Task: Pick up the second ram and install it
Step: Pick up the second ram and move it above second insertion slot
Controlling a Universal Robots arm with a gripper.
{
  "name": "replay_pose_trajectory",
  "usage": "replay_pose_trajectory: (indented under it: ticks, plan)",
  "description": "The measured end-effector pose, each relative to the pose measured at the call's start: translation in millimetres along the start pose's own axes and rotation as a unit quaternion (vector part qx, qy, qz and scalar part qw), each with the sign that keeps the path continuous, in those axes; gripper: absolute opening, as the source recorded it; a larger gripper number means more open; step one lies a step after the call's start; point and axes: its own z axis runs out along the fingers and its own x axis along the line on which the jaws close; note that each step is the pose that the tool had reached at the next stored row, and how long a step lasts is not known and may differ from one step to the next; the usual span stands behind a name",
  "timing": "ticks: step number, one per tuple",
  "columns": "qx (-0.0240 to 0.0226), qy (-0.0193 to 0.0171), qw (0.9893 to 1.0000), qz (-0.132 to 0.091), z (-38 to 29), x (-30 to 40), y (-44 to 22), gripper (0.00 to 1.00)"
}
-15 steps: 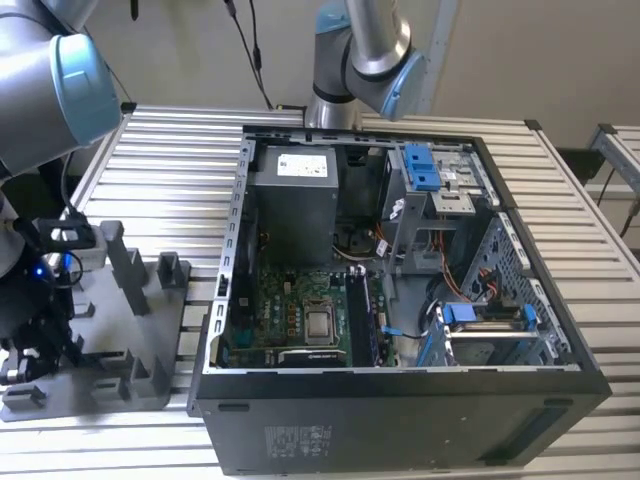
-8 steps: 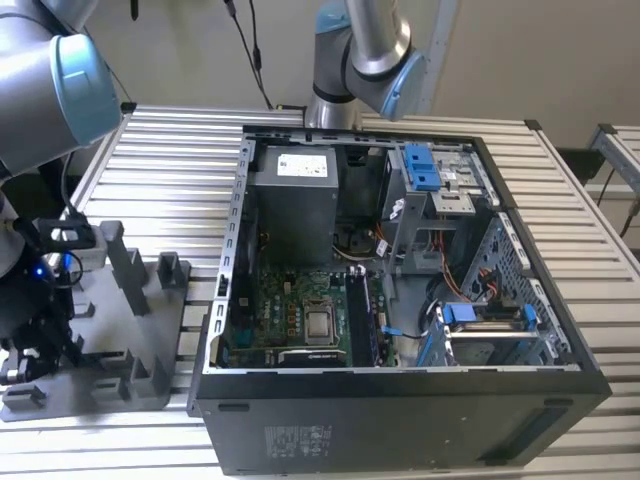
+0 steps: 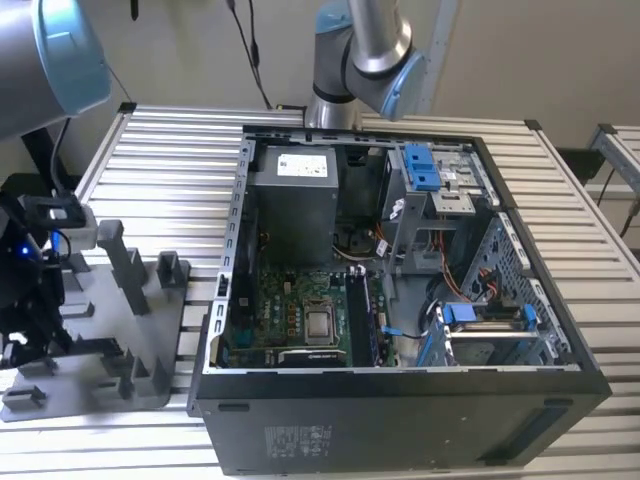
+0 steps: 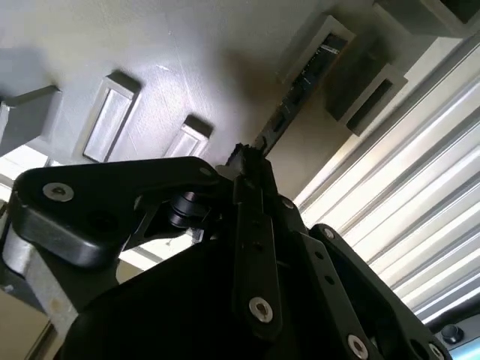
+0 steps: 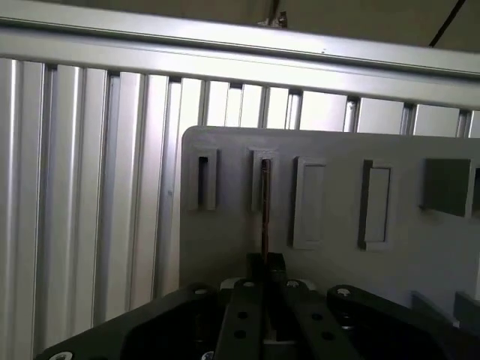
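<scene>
Straight ahead of my fingers (image 5: pixel 259 271), the second ram (image 5: pixel 265 202) stands on edge in a slot of the grey holder (image 5: pixel 225 247), its long axis running away from me. My fingers seem clamped on its near end. The open computer case (image 3: pixel 400 420) sits well apart from them, toward the exterior view's right.

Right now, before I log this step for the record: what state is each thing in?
Ram: on edge in a holder slot.
Holder: slots beside it empty.
Gripper: shut on the ram.
Case: open, lying on its side.
</scene>
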Motion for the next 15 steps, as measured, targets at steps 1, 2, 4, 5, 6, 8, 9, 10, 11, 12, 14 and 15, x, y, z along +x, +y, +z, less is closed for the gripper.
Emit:
replay_pose_trajectory:
  ticks: [1,2,4,5,6,8,9,10,11,12,14,15]
  plan:
    - [0.0000,0.0000,1.0000,0.000,-4.9,-0.2,0.1,0.14]
    - [0.0000,0.0000,1.0000,0.000,-9.4,-0.4,0.1,0.14]
    - [0.0000,0.0001,1.0000,0.000,-18.6,-0.7,0.2,0.14]
    - [0.0000,0.0000,1.0000,0.000,-23.0,-0.9,0.2,0.14]
    - [0.0000,0.0000,1.0000,0.000,-27.5,-1.0,0.3,0.14]
    - [0.0001,0.0000,1.0000,0.000,-35.2,-1.3,0.3,0.14]
    - [0.0000,0.0000,1.0000,0.000,-39.9,-1.5,0.4,0.14]
    - [-0.0001,0.0001,1.0000,0.000,-44.4,-1.7,0.5,0.14]
    - [0.0000,0.0000,1.0000,0.000,-48.6,-1.8,0.5,0.14]
    - [0.0000,0.0000,1.0000,0.000,-52.5,-2.0,0.5,0.14]
    - [0.0000,0.0000,1.0000,0.001,-58.8,-2.2,0.7,0.14]
    - [0.0000,0.0000,1.0000,0.001,-61.1,-2.2,0.7,0.14]
